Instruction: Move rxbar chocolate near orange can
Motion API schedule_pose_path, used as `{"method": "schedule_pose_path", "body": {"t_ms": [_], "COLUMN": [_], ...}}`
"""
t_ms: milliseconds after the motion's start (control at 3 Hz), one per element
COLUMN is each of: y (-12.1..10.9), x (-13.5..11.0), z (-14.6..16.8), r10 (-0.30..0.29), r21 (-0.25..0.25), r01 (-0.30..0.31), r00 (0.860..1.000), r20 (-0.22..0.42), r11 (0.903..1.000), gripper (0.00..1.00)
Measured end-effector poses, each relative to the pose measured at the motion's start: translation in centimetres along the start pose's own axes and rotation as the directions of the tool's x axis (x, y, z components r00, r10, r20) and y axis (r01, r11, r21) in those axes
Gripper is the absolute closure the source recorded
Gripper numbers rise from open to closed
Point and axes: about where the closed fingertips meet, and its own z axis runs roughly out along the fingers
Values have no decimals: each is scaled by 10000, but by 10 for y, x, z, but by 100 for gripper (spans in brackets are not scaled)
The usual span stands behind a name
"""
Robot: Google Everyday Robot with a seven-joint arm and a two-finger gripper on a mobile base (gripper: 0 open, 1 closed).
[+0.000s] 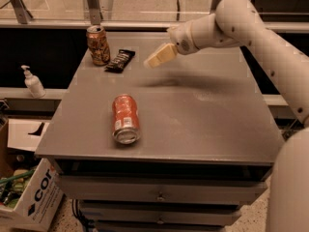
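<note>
Flat black rxbar chocolate [119, 60] lies near hovering gripper [155, 58]

My gripper [155, 57] is at the far middle of the scene, at the left end of my arm [212, 30]. It is a pale tan wedge, yellower than the rest of me. Behind it my wrist [186, 38] is a stubby off-white barrel with a small round grey cap on its side. The arm is smooth, glossy off-white tubing, swelling to a rounded elbow [236, 11] at the far right. A broad, domed off-white shell [289, 187] fills the near right corner.
</note>
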Motion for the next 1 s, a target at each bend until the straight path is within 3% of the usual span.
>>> {"method": "schedule_pose_path", "body": {"t_ms": [667, 1000], "y": [-27, -29], "x": [24, 27], "z": [-86, -94], "r10": [856, 926], "r21": [1036, 1122], "r01": [-982, -1066], "r00": [9891, 9880], "r20": [1195, 1237], "r11": [9898, 9879], "gripper": [0, 0]}}
